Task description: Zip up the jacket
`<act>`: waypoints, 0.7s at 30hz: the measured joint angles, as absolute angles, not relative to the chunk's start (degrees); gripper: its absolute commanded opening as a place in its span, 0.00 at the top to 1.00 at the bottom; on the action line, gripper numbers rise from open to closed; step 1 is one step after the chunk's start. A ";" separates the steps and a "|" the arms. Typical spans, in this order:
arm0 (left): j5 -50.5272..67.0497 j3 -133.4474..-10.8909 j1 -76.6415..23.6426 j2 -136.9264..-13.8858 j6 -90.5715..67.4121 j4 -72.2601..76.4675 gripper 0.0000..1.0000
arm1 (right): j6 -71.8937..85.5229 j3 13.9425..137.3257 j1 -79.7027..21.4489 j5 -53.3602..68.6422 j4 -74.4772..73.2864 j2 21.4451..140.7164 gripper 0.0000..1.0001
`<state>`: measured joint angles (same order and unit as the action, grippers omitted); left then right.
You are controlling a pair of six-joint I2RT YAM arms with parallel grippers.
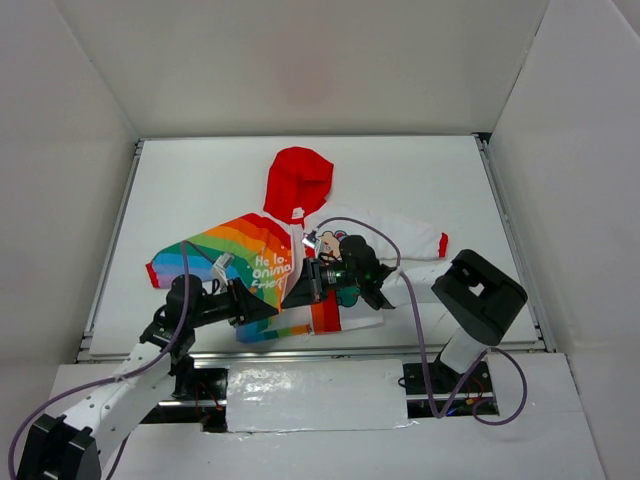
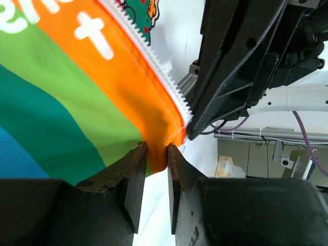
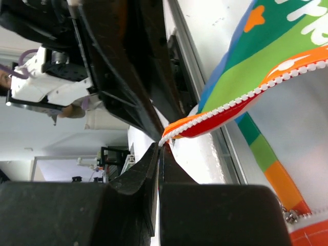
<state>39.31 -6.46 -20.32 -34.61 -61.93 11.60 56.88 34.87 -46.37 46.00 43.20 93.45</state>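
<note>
1. Red hood [image 1: 297, 183] points toward the far side of the white table [image 1: 200, 180]. The jacket [image 1: 262, 250] lies front up on the table, with its sleeves spread left and right and its hem near the near edge.
2. In the top view the rainbow half is on the left. The white half is on the right, partly hidden by the grippers.
3. The left gripper [image 2: 156, 159] is part open around the orange bottom hem of the rainbow half, just beside the lower end of the zipper [image 2: 154, 59] teeth.
4. The right gripper [image 3: 158, 154] has its jaws pressed together, pinching the lower tip of that same toothed edge, where the cloth is red-orange.
5. The two grippers sit tip near tip over the jacket's bottom edge.
6. In both wrist views, the teeth along the rainbow edge are not meshed with the other half.
</note>
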 measured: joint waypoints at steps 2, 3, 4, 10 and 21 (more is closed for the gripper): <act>39.20 -6.46 -20.47 -34.54 -61.63 10.90 0.65 | 58.11 34.09 -46.37 46.33 46.11 93.84 1.00; 39.22 -6.46 -20.47 -34.37 -61.60 10.70 0.65 | 58.96 33.63 -46.37 46.48 47.53 94.17 1.00; 39.24 -6.46 -20.49 -34.09 -61.65 10.63 0.64 | 59.83 33.23 -46.37 46.87 49.08 94.74 1.00; 39.83 -4.14 -20.58 -31.83 -64.07 15.25 0.33 | 64.66 32.21 -46.22 48.58 57.14 98.26 1.00; 40.62 -2.50 -20.73 -30.50 -69.56 24.56 0.56 | 65.19 32.18 -46.52 48.69 58.08 98.26 1.00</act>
